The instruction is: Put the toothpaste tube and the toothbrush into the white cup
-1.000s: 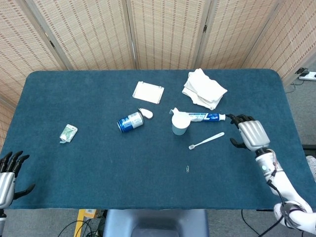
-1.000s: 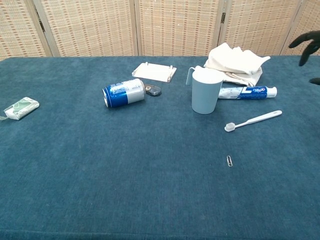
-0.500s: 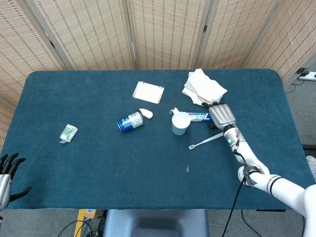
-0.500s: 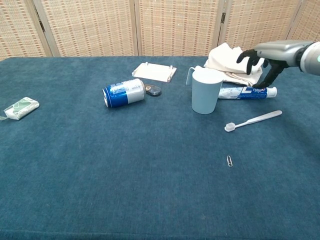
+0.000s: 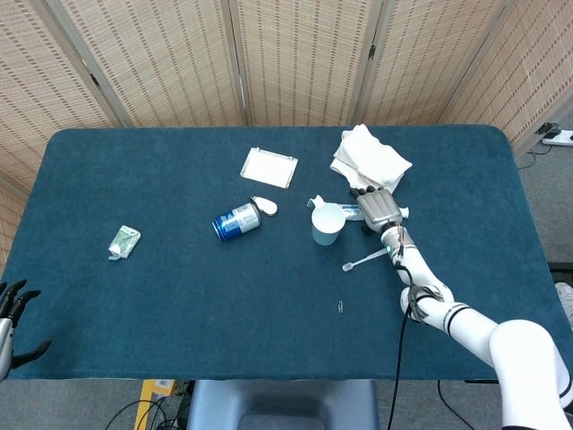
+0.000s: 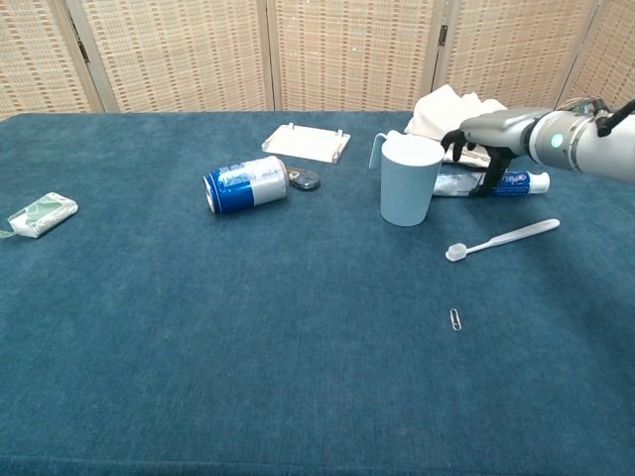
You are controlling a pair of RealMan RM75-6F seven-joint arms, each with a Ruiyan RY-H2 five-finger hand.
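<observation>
The white cup [image 5: 326, 223] [image 6: 409, 180] stands upright mid-table. Behind and to its right lies the toothpaste tube [image 5: 348, 211] [image 6: 514, 181], flat on the cloth with its cap pointing right. My right hand [image 5: 377, 208] [image 6: 493, 137] hovers right over the tube's middle, its dark fingers [image 6: 490, 180] reaching down on either side; the tube is not lifted. The white toothbrush [image 5: 366, 260] [image 6: 502, 239] lies loose in front of the tube, bristle end to the left. My left hand [image 5: 12, 315] hangs at the table's near left edge, fingers spread, holding nothing.
A crumpled white cloth [image 5: 370, 159] [image 6: 466, 117] lies just behind the tube. A blue can [image 5: 236, 220] [image 6: 245, 184] on its side, a flat white box [image 5: 269, 167], a small green packet [image 5: 124, 241] and a paperclip [image 5: 341, 307] are spread over the blue tabletop [image 5: 179, 296].
My right hand has swept from the right side of the table leftward and down onto the toothpaste tube. The left hand has moved a little left at the table's edge.
</observation>
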